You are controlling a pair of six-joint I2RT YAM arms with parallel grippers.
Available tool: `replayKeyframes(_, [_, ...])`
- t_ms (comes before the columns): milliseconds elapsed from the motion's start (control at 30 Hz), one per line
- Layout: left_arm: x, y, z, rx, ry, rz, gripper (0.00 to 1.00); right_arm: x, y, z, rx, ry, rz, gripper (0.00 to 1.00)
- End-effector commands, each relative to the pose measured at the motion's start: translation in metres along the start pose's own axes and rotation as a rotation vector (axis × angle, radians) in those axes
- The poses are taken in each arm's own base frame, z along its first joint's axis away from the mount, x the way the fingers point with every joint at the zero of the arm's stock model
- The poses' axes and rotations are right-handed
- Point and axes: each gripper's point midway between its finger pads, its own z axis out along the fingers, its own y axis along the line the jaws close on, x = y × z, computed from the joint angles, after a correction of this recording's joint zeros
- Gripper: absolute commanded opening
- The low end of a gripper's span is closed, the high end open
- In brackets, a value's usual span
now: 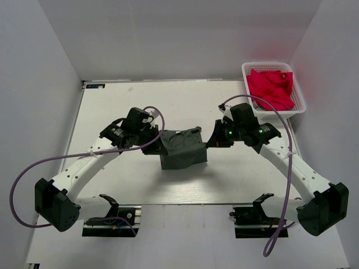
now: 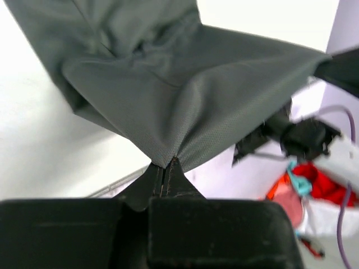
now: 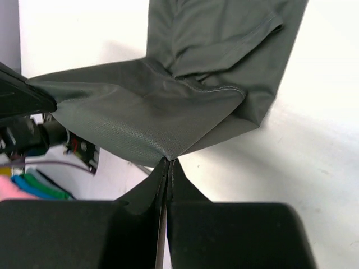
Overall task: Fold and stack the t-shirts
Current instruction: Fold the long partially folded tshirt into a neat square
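Observation:
A dark charcoal-grey t-shirt (image 1: 182, 148) hangs partly folded over the middle of the table, stretched between both arms. My left gripper (image 1: 160, 144) is shut on its left edge; in the left wrist view the cloth (image 2: 168, 95) bunches into the pinched fingertips of that gripper (image 2: 166, 162). At the shirt's right edge my right gripper (image 1: 208, 142) is shut too, and the right wrist view shows the fabric (image 3: 168, 106) pulled to a point at this gripper (image 3: 170, 161). Red-pink t-shirts (image 1: 271, 88) lie crumpled in the basket at the back right.
The white mesh basket (image 1: 300, 100) stands at the table's back right corner, close to the right wall. Purple cables loop from both arms. White walls close in the left, right and back sides. Two black mounts sit at the near edge.

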Motion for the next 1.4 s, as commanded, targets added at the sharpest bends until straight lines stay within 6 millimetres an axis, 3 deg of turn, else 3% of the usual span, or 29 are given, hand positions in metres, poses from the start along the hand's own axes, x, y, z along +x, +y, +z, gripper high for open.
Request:
replayKeyframes(0, [-0.029, 0.004, -0.004, -0.084, -0.097, -0.014, 0.0, -0.034, 0.002, -0.001, 0.032, -0.085, -0.014, 0.0])
replayKeyframes(333, [-0.077, 0.03, -0.002, -0.329, -0.217, -0.066, 0.0, -0.092, -0.018, 0.017, 0.137, -0.16, 0.036, 0.0])
replayKeyframes(600, [-0.1, 0.051, 0.018, -0.417, -0.244, -0.114, 0.0, -0.116, -0.033, 0.046, 0.146, -0.149, 0.055, 0.0])
replayKeyframes(667, [-0.107, 0.054, 0.019, -0.425, -0.26, -0.121, 0.0, -0.125, -0.034, 0.047, 0.147, -0.156, 0.051, 0.0])
replayKeyframes(700, [-0.113, 0.055, 0.016, -0.438, -0.288, -0.127, 0.0, -0.123, -0.039, 0.059, 0.155, -0.13, 0.054, 0.0])
replayKeyframes(833, [-0.131, 0.063, 0.015, -0.459, -0.357, -0.149, 0.0, -0.133, -0.045, 0.073, 0.148, -0.133, 0.056, 0.0])
replayKeyframes(1233, [-0.159, 0.091, 0.068, -0.46, -0.375, -0.179, 0.0, -0.158, -0.075, 0.121, 0.196, -0.145, 0.082, 0.0])
replayKeyframes(1267, [-0.165, 0.097, 0.073, -0.468, -0.376, -0.177, 0.0, -0.152, -0.083, 0.132, 0.211, -0.113, 0.098, 0.0])
replayKeyframes(1300, [-0.168, 0.095, 0.076, -0.462, -0.369, -0.168, 0.0, -0.163, -0.078, 0.13, 0.202, -0.129, 0.099, 0.0])
replayKeyframes(1367, [-0.173, 0.099, 0.083, -0.457, -0.359, -0.169, 0.0, -0.159, -0.085, 0.139, 0.213, -0.097, 0.122, 0.0])
